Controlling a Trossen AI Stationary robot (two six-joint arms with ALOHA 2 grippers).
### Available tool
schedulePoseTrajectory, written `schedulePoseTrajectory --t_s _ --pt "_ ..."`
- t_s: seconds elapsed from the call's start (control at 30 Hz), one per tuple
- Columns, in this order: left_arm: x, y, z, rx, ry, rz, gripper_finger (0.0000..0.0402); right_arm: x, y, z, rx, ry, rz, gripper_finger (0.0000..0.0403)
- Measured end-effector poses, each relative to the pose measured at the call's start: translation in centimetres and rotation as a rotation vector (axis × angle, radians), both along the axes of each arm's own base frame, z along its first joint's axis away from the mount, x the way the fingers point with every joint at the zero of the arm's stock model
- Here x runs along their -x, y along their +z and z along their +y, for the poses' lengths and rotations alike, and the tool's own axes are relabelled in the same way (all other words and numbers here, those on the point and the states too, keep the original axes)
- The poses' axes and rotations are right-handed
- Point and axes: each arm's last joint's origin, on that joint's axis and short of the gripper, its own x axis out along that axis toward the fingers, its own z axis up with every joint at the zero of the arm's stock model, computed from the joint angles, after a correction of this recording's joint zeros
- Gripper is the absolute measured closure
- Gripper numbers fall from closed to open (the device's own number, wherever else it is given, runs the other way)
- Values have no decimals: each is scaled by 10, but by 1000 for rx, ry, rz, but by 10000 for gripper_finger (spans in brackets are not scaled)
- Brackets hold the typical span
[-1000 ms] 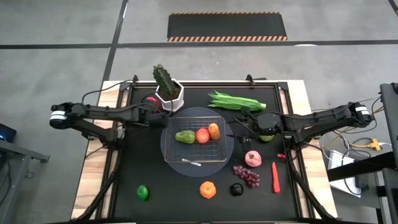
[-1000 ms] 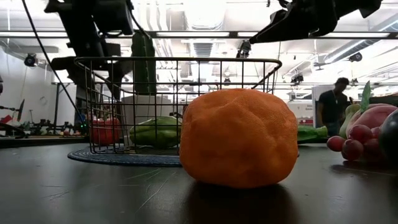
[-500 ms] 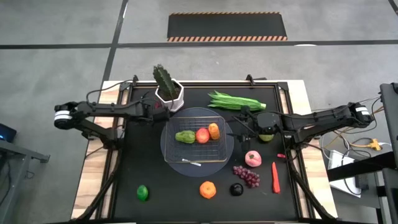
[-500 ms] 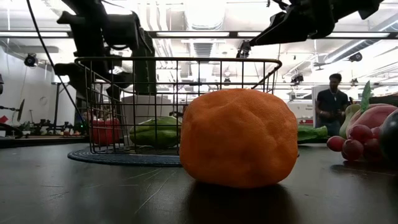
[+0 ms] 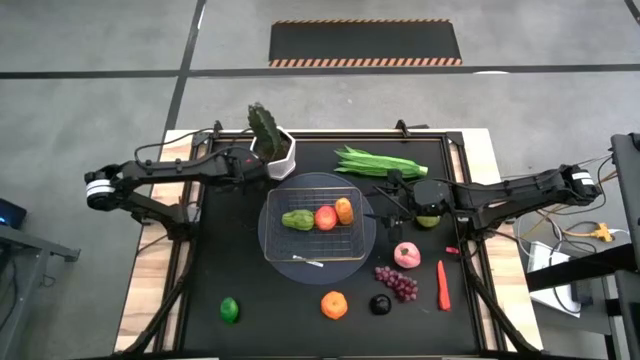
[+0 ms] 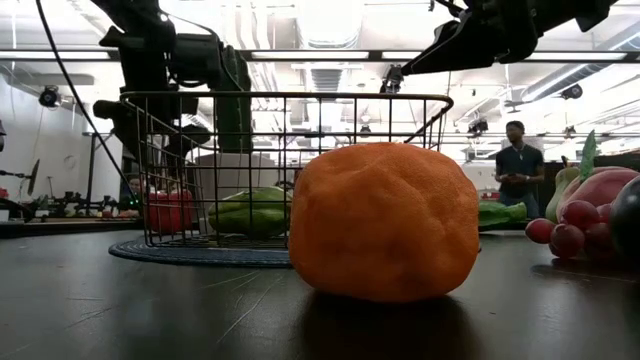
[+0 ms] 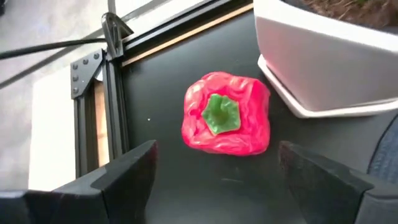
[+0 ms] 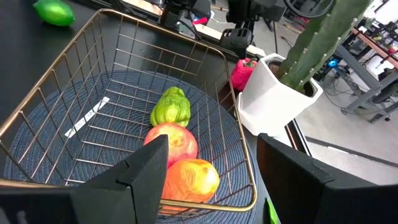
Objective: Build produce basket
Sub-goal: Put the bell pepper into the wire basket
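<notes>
The wire basket (image 5: 318,250) stands mid-table on its round grey base and holds a green vegetable (image 5: 297,220), a red fruit (image 5: 325,217) and an orange-red one (image 5: 344,210). A red pepper (image 7: 227,121) with a green stem sits on the table beside the white cactus pot (image 7: 329,56). My left gripper (image 7: 217,163) is open above the pepper, one finger on either side, touching nothing; in the high view it (image 5: 250,160) hides the pepper. My right gripper (image 5: 383,205) is open and empty over the basket's right edge, and it also shows in the right wrist view (image 8: 212,146).
A green bean bunch (image 5: 380,160) lies at the far side. A pink fruit (image 5: 407,254), grapes (image 5: 397,282), a red chili (image 5: 442,285), an orange (image 5: 334,304), a dark fruit (image 5: 380,304) and a lime (image 5: 230,309) lie near the front. A person (image 6: 515,160) stands in the room behind.
My left gripper has moved toward the table's far edge, from beside the basket's left corner to over the red pepper next to the cactus pot. My right arm has kept still.
</notes>
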Motion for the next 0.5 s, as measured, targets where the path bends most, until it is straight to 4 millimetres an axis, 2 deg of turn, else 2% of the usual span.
schedulePoseTrajectory --t_s 0.23,0.4,0.5 --pt "-1 -2 -7 45 -54 4 87 0 0 0 -10 -4 -1 174" --pt "1 5 -15 126 -370 146 87 0 -2 0 -8 -3 4 174" --pt "5 9 -16 118 -536 248 87 0 -2 0 -2 -1 6 174"
